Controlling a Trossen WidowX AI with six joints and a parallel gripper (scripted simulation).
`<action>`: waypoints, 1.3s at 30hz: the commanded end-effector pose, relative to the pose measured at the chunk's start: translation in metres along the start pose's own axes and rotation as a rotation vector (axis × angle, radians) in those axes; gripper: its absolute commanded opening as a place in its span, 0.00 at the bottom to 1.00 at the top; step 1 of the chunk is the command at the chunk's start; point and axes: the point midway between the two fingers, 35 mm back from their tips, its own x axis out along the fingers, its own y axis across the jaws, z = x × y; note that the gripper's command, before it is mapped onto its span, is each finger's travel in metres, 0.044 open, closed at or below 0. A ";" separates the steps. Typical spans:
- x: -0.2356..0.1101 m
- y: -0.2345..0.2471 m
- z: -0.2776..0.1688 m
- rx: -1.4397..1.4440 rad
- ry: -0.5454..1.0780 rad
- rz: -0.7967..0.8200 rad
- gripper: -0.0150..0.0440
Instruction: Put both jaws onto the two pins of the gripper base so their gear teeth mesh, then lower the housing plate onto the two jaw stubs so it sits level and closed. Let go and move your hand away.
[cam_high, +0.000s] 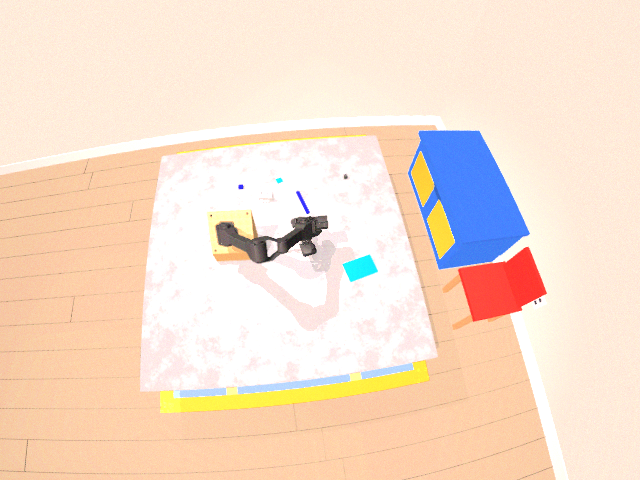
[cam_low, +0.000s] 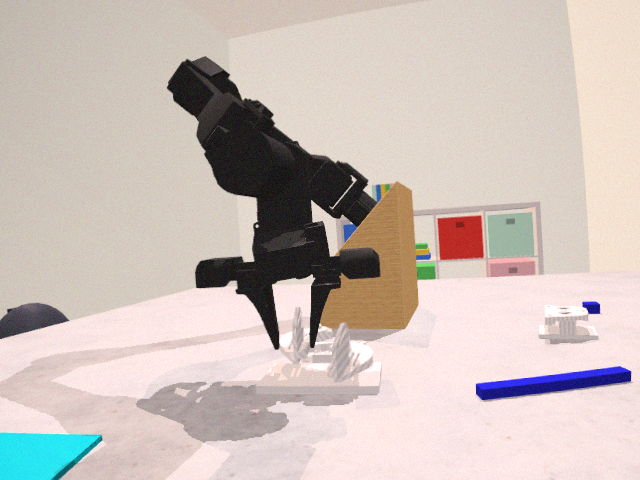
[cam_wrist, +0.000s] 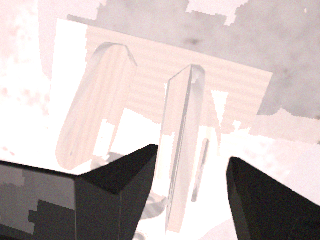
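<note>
My gripper points down, shut on a white ribbed jaw, which stands upright between the fingers low over the gripper base. The other white jaw stands on the base beside it, to the right in the exterior view and to the left in the wrist view. Whether the held jaw is down on its pin and whether the teeth mesh is hidden. A small white piece, which looks like the housing plate on a support, stands apart near the arm's mount.
A long blue bar lies between the base and the white piece. A cyan sheet lies on the other side. A small blue block, a small cyan piece and the wooden arm mount are also there.
</note>
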 end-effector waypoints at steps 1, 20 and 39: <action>0.000 0.000 0.000 -0.003 0.000 -0.004 0.48; 0.006 -0.001 0.000 -0.014 0.000 -0.004 0.48; 0.010 -0.001 0.000 -0.014 0.000 -0.004 0.48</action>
